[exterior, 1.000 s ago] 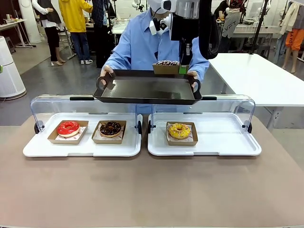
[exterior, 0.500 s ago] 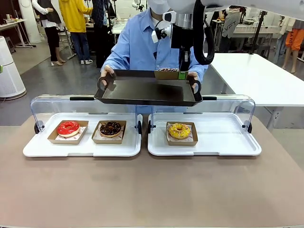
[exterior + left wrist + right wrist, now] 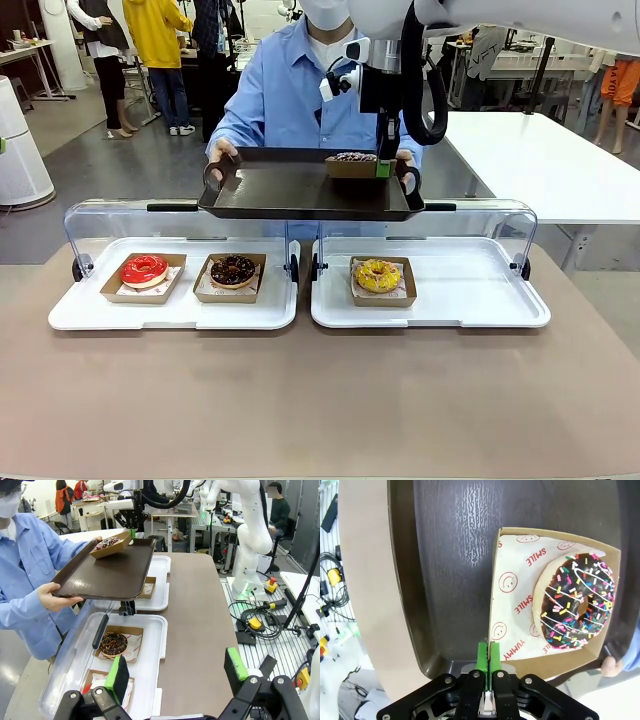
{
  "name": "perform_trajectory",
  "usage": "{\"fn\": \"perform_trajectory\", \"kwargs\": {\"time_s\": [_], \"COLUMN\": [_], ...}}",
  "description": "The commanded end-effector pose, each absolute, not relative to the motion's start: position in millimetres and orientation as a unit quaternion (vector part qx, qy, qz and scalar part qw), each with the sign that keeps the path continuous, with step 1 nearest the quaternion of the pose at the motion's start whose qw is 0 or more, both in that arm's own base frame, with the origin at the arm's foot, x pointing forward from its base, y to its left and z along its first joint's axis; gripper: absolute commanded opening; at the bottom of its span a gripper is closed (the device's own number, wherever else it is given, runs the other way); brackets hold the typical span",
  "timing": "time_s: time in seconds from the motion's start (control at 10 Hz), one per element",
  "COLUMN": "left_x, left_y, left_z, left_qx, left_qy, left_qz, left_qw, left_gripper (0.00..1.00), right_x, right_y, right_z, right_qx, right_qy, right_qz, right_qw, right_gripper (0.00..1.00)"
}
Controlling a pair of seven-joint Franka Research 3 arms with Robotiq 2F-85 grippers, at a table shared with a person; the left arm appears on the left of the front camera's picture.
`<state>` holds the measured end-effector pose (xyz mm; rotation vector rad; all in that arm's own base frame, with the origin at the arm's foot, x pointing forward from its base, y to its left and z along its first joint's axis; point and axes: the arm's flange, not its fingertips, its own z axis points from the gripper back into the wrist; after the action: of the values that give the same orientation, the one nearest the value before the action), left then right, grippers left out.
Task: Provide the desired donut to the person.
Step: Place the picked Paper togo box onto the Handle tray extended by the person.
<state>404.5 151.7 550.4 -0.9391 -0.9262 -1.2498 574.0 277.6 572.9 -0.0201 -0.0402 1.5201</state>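
Across the table (image 3: 320,400) the person (image 3: 285,95) held out the dark tray (image 3: 290,190). My right gripper (image 3: 489,661) was pinched on the rim of the carton (image 3: 515,595), with the sprinkled donut (image 3: 577,600) at the tray's far right corner. Best, I judged, to seat it flat, then release.

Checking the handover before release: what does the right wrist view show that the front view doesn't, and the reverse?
Right wrist, not front: the smiley-print paper under the sprinkled donut, and the colours of its sprinkles. Front, not right wrist: the person's shirt collar, plus a red donut, a chocolate donut and a yellow donut on the white trays. Both: the dark tray, the box, and the right gripper shut on the box's wall.
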Motion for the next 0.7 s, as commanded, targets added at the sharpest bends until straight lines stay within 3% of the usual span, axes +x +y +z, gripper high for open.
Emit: {"fn": "perform_trajectory", "kwargs": {"time_s": [0.0, 0.4, 0.5, 0.6], "left_x": [402.8, 402.8, 402.8, 402.8], "left_y": [152.5, 152.5, 152.5, 152.5], "left_z": [552.0, 552.0, 552.0, 552.0], "left_qx": [-0.409, -0.409, -0.409, -0.409], "left_qy": [-0.404, -0.404, -0.404, -0.404], "left_qz": [-0.543, -0.543, -0.543, -0.543], "left_qw": [0.613, 0.613, 0.613, 0.613], "left_gripper": [1.0, 1.0, 1.0, 1.0], "right_x": [577.8, 579.3, 578.4, 578.1], "right_y": [275.7, 277.3, 277.4, 277.6], "right_z": [574.6, 564.8, 565.1, 564.9], "right_qx": [0.016, 0.017, 0.017, 0.017], "right_qy": [-0.013, 0.002, 0.002, 0.003], "right_qz": [0.691, 0.705, 0.707, 0.71], "right_qw": [0.723, 0.709, 0.707, 0.704], "right_gripper": [0.02, 0.02, 0.26, 0.57]}}
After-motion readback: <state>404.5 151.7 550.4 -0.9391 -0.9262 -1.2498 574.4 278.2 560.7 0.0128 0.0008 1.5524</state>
